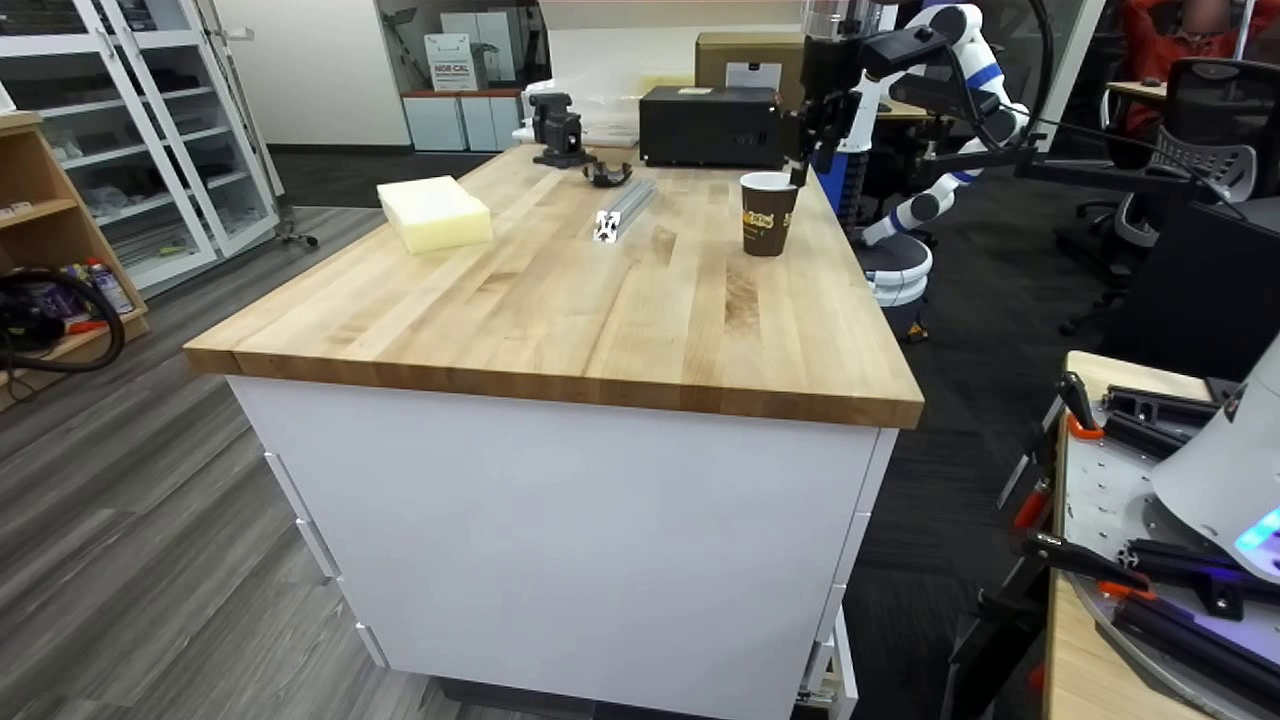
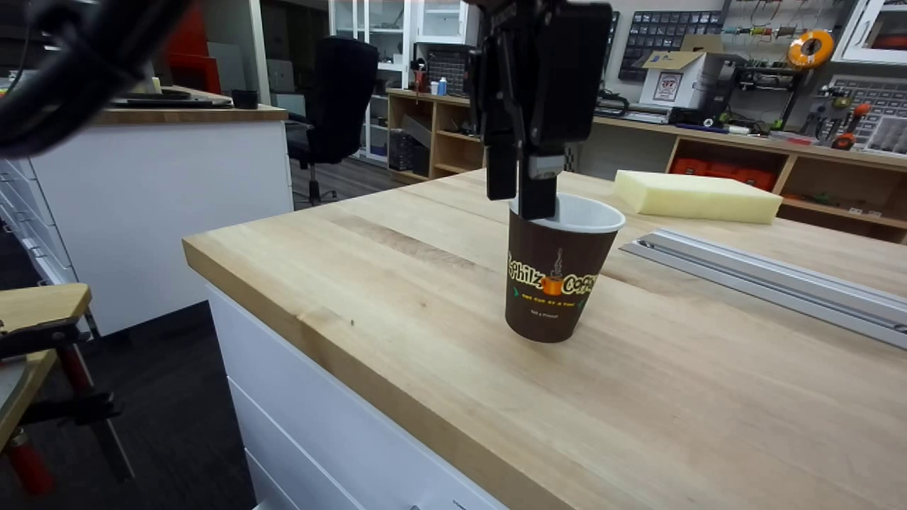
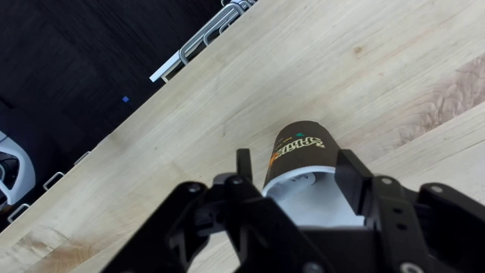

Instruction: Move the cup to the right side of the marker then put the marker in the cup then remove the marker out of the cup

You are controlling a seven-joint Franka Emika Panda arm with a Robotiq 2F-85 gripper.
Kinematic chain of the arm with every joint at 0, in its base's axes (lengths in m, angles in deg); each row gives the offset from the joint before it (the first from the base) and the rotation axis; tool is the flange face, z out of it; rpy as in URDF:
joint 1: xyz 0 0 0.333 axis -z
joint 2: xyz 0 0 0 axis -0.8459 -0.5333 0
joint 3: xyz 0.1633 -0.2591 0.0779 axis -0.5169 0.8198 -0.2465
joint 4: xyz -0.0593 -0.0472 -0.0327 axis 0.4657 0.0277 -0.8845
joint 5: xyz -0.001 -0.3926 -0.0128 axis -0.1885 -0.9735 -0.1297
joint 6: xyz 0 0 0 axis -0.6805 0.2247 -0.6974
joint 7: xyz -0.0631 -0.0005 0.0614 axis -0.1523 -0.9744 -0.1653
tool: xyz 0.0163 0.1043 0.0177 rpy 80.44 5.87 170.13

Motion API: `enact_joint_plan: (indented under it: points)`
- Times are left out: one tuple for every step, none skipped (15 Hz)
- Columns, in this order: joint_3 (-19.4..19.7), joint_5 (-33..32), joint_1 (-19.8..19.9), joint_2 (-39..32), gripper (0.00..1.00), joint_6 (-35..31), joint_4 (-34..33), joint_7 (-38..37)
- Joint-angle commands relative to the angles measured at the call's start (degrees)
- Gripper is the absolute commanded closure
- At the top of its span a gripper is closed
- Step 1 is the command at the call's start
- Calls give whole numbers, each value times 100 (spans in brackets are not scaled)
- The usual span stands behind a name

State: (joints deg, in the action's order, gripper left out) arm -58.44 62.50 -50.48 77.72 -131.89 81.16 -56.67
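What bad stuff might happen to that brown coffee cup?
The open hand is right at the rim of the cup, so a bump might tip it. Closing hard could squash it, since it looks papery. The cup stands near the edge of the table, so a shove might send it over.

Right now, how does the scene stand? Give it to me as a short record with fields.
cup: dark brown, upright on the wooden tabletop
cup inside: white, partly hidden by the hand in the wrist view
hand: open, pointing down at the cup's rim; contact cannot be told
marker: not made out in any view
metal bar: lying flat, apart from the cup
foam block: pale yellow, across the bar from the cup
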Motion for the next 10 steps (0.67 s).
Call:
enact_joint_plan:
  points:
    - [41, 145, 53, -108, 69, -100, -142, 91]
    - [43, 150, 61, -133, 64, -77, -190, 93]
    - [46, 153, 66, -151, 50, -75, -218, 97]
    - [51, 160, 70, -188, 47, -55, -274, 105]
    - [58, 172, 72, -223, 52, -58, -316, 121]
    - [66, 189, 72, -269, 81, -52, -366, 135]
    - [72, 202, 73, -305, 77, -53, -403, 145]
    - [78, 226, 74, -344, 79, -57, -438, 161]
    - [82, 246, 74, -377, 86, -57, -472, 168]
    - [86, 267, 76, -415, 92, -54, -510, 182]
